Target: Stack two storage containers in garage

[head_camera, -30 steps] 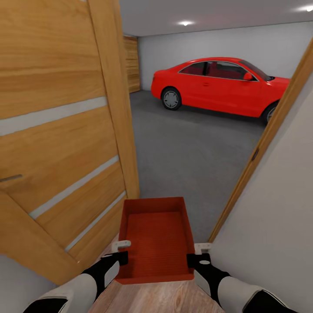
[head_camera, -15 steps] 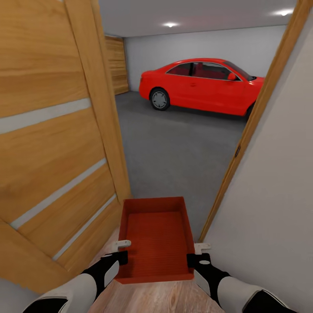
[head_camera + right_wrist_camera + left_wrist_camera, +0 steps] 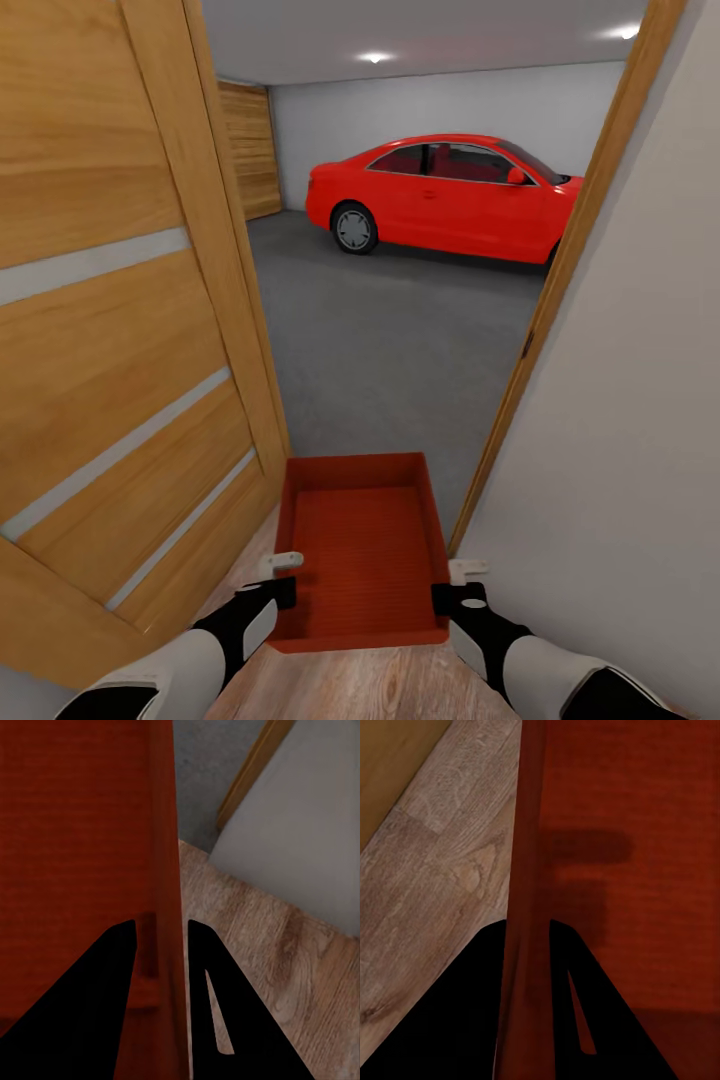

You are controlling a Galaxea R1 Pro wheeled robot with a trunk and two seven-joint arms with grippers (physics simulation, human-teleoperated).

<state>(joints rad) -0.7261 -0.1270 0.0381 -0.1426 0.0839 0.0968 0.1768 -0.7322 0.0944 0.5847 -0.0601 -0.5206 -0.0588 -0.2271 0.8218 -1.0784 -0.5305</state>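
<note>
You're at a house doorway opening into a garage.

Ahead of you a glossy red two-door car point(image 3: 440, 198) is parked on the dark grey matte concrete floor point(image 3: 390, 340), backed by plain white walls and a honey-coloured plank garage door point(image 3: 247, 150); a wooden interior door point(image 3: 110, 330) stands open, with light wood-plank flooring point(image 3: 380, 685) under you.

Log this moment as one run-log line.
phase: carrying | storage container held by left gripper and right gripper on side walls | location: doorway facing garage | ahead: floor, red car
</note>
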